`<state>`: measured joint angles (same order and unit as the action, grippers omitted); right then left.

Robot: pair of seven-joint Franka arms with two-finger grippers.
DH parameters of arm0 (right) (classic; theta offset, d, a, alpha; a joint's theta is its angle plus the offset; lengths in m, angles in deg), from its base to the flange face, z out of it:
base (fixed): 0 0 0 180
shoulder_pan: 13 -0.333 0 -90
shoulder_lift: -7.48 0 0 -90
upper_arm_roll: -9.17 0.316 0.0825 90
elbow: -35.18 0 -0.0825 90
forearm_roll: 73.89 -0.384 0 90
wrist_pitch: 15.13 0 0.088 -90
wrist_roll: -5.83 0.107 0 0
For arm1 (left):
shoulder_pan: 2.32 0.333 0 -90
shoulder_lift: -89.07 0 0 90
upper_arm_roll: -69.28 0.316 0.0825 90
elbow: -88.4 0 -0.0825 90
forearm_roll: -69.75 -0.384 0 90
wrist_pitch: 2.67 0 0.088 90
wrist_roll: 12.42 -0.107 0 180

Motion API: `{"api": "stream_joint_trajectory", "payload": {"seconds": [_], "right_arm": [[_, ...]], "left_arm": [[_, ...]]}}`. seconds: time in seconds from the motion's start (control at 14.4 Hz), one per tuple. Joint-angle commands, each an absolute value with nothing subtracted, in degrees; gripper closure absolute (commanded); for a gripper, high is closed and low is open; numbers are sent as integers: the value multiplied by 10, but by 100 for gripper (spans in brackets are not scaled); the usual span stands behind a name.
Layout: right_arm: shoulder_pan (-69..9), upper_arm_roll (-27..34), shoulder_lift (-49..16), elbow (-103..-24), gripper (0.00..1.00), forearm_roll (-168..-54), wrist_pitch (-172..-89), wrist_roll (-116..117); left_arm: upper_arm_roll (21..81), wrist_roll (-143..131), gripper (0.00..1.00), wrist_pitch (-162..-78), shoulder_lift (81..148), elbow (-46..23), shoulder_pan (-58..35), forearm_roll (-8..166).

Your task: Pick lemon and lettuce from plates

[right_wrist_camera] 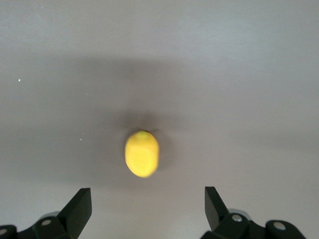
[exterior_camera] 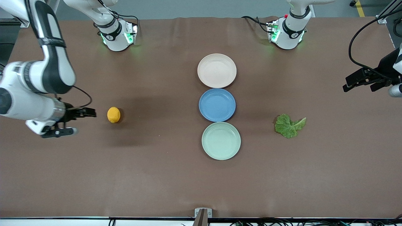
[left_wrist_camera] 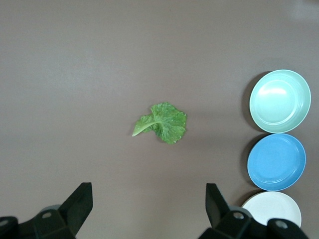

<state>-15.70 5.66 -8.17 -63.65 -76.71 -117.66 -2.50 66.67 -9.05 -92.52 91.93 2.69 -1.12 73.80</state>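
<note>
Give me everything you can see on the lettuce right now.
The lettuce is a single crinkled bright green leaf with a paler stem end, lying flat on the bare brown table, toward the left arm's end. It sits beside the mint green plate, apart from it. Nothing touches it.

Three plates lining up mid-desk.
The lemon is lying toward the right arm's end, the lettuce toward the left arm's end, both off the plates.

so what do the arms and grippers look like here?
Both arms have glossy white shells with black joint bands and black cables. The bases glow green. The right gripper and left gripper are both black, with angular two-finger tips.
</note>
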Motion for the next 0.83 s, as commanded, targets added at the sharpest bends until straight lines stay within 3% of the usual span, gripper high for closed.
{"api": "stream_joint_trajectory", "payload": {"seconds": [0.0,0.42,0.77], "right_arm": [[-144,63,-69,-584,0,-742,-1114,-24],[-123,61,-68,-472,0,-734,-1045,-6],[-113,61,-69,-466,0,-736,-1040,-4]], "left_arm": [[666,-87,0,-913,923,46,-14,726],[666,-90,0,-913,922,46,-13,727],[666,-98,0,-914,921,46,-13,725]]}}
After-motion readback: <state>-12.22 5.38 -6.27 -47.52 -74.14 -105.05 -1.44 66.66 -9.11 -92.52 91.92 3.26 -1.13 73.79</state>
